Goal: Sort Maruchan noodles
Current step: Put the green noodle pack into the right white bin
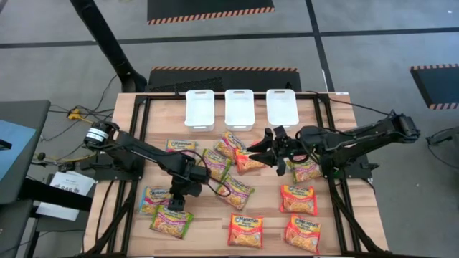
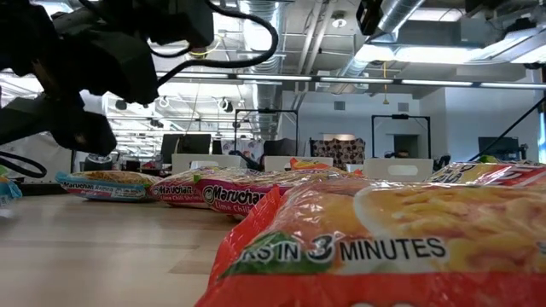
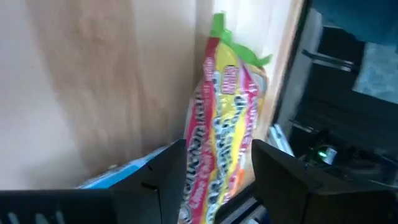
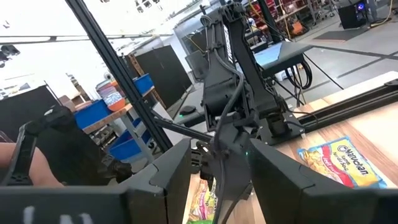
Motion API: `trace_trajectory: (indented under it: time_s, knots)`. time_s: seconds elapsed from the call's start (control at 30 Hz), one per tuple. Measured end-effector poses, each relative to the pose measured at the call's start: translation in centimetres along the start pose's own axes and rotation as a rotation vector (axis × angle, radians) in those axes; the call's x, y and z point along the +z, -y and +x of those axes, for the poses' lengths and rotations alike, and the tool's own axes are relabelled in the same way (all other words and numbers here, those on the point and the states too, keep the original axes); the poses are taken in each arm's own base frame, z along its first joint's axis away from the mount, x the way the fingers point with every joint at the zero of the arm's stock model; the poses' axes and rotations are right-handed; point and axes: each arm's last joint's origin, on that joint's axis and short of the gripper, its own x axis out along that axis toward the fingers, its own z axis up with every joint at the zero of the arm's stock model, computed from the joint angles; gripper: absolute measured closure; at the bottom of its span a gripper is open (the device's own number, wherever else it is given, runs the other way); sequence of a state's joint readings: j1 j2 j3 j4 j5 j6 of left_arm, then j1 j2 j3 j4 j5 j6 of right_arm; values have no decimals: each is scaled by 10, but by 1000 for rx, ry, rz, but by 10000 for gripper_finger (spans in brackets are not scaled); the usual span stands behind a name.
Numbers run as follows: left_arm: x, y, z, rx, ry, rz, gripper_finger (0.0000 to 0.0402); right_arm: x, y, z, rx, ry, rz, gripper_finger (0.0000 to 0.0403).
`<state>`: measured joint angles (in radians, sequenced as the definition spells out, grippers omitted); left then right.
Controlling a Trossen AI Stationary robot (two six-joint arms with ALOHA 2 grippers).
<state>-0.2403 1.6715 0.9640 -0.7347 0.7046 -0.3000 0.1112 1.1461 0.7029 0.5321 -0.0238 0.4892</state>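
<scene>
So the glossy square Maruchan noodle packets [image 1: 237, 192] are scattered all over the pale wooden tabletop [image 1: 272, 222], a mix of orange-red, green-yellow and pale blue-pink ones, most lying flat and some overlapping in the middle cluster. Three white rectangular plastic trays [image 1: 240, 108] sit in a row at the far edge, and from overhead none has a packet in it. The left hand [image 1: 176, 205] is down near the front left corner with its fingers part open, right above a green-yellow packet [image 1: 172, 221] that lies on the wood; its wrist view shows that packet [image 3: 225, 140] between the two dark fingers [image 3: 168, 177], but I can't tell whether they touch it. A pale blue-pink packet [image 1: 153, 200] lies just beside it, toward the left edge. The right hand [image 1: 259, 151] is up over the middle of the tabletop, fingers also part open with nothing between them, hanging well above an orange-red packet [image 1: 249, 163] at the edge of the middle cluster. Three more orange-red packets [image 1: 298, 199] lie apart from each other toward the front right. From tabletop height one orange packet [image 2: 384, 243] fills the foreground, with a line of others [image 2: 217, 188] behind it.
</scene>
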Motion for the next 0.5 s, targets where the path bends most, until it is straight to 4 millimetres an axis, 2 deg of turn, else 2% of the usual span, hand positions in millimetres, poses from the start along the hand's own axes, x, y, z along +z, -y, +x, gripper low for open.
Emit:
trace_trajectory:
  time_s: [0.37,0.5]
  knots:
    - [6,-9,23,9,-62,-39,236,-5,-8,0,34,-18,3,218]
    - [6,-6,27,-34,-85,-32,236,-6,-10,0,41,-23,4,218]
